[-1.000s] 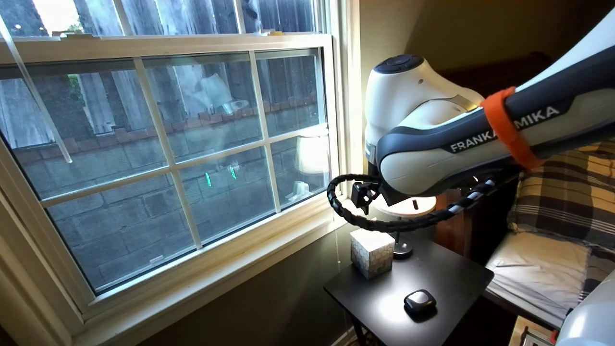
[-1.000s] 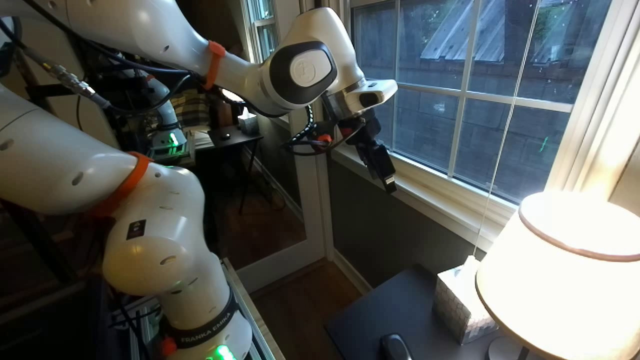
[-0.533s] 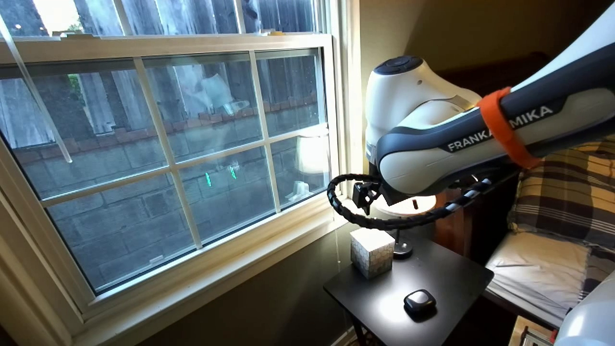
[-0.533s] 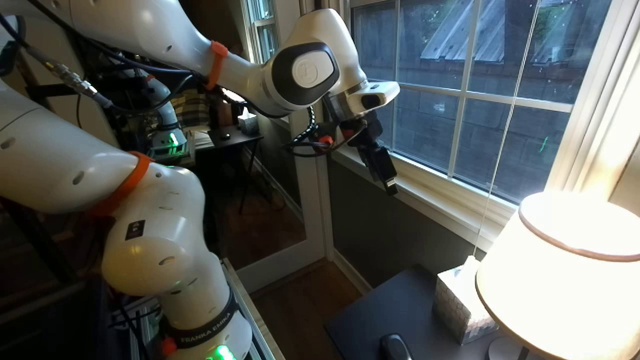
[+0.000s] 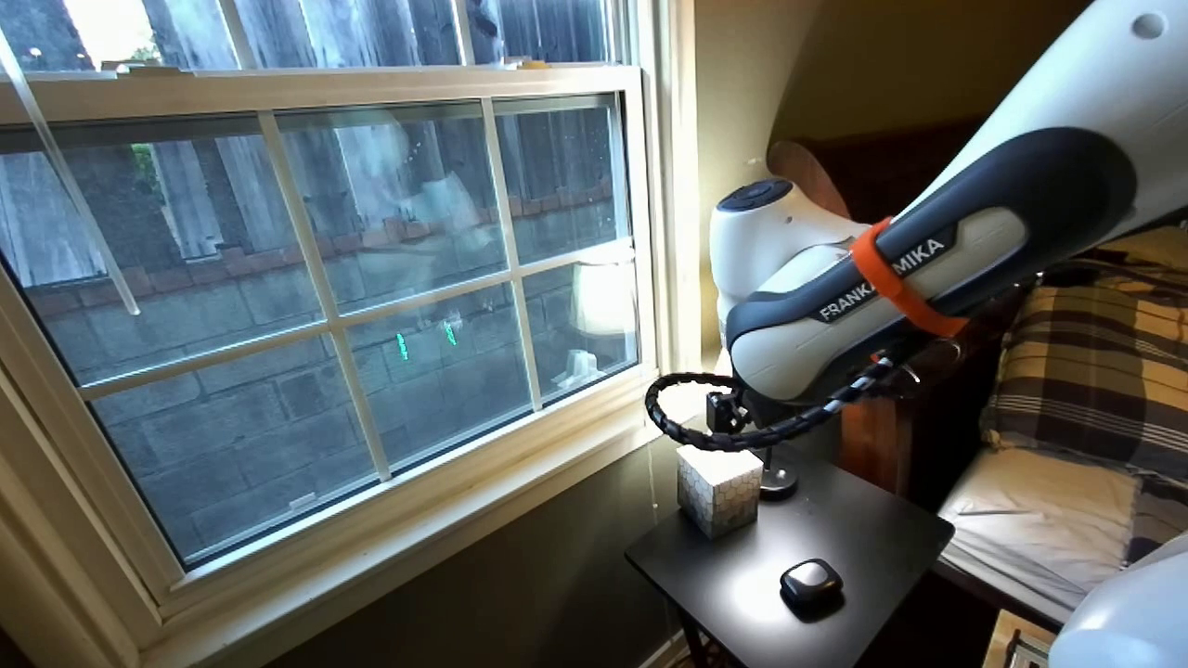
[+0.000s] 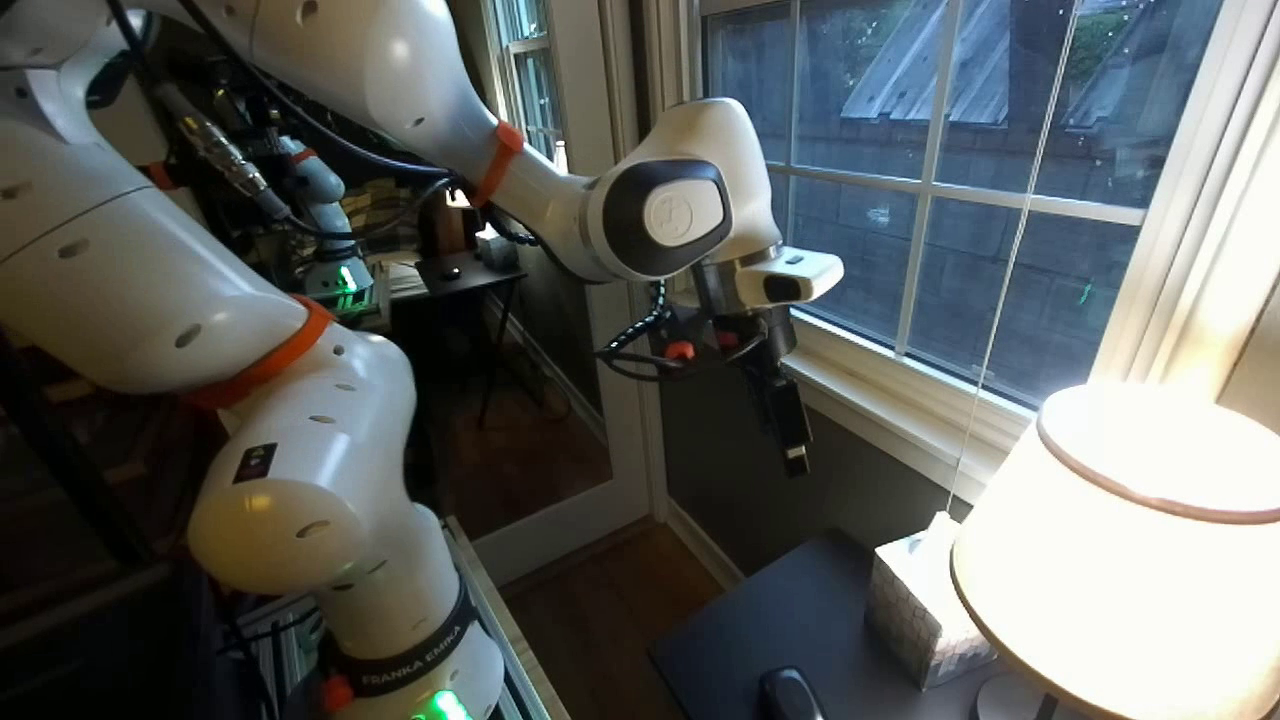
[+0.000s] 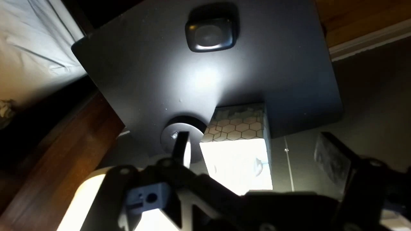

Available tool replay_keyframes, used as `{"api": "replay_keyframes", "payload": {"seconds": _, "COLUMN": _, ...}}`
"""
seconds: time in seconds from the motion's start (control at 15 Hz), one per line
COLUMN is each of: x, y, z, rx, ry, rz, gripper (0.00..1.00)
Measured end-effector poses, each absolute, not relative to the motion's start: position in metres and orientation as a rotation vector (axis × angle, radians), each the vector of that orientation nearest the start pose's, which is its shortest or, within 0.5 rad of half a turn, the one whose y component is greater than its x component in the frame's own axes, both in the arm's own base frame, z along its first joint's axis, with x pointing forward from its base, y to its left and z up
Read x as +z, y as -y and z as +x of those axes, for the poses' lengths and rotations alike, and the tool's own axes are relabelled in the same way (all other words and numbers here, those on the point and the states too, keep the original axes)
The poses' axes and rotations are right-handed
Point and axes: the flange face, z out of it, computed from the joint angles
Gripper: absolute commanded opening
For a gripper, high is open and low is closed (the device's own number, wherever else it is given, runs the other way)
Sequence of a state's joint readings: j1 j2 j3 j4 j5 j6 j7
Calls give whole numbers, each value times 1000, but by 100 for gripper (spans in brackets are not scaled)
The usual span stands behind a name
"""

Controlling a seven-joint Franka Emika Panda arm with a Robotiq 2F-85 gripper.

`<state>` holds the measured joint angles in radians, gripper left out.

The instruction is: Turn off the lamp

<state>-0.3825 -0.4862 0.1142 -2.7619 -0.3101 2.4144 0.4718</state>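
In an exterior view, the arm (image 6: pixel 320 460) is at the left; it is white, with orange bands around it. To the right of it the gripper (image 6: pixel 795 460) points down, higher than the table (image 6: pixel 770 610). On the table the black object (image 6: pixel 790 695) lies at the lower edge of the view, and then comes the box (image 6: pixel 925 610), from which a white tissue (image 6: pixel 938 535) sticks out. Higher up is the window (image 6: pixel 935 180), with a thin cord (image 6: pixel 1012 260) hanging before it. The lamp (image 6: pixel 1120 560) is at the far right: it stands on the table, just beside the box, and it is lit.

In the wrist view, some pale cloth (image 7: pixel 35 48) is at the far left. Next, low in the view, the shade (image 7: pixel 84 199) glows, partly covered by the gripper. Then comes the round base (image 7: pixel 168 142) of the lamp, with one of the fingers (image 7: pixel 180 146) partly before it. The fingers are spread wide apart, so the gripper is released; the box appears in the gap between them, on the table below. How near the gripper is to the shade, I cannot tell.
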Motion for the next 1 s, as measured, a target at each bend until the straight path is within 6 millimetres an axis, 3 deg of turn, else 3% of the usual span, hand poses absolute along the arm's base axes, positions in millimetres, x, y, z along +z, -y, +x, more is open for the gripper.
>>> {"api": "replay_keyframes", "payload": {"seconds": 0.4, "x": 316, "y": 153, "z": 355, "rx": -162, "ry": -993, "rz": -3247, "gripper": 100}}
{"api": "replay_keyframes", "payload": {"seconds": 1.0, "x": 268, "y": 209, "z": 338, "rx": -362, "ry": -920, "rz": -3295, "gripper": 100}}
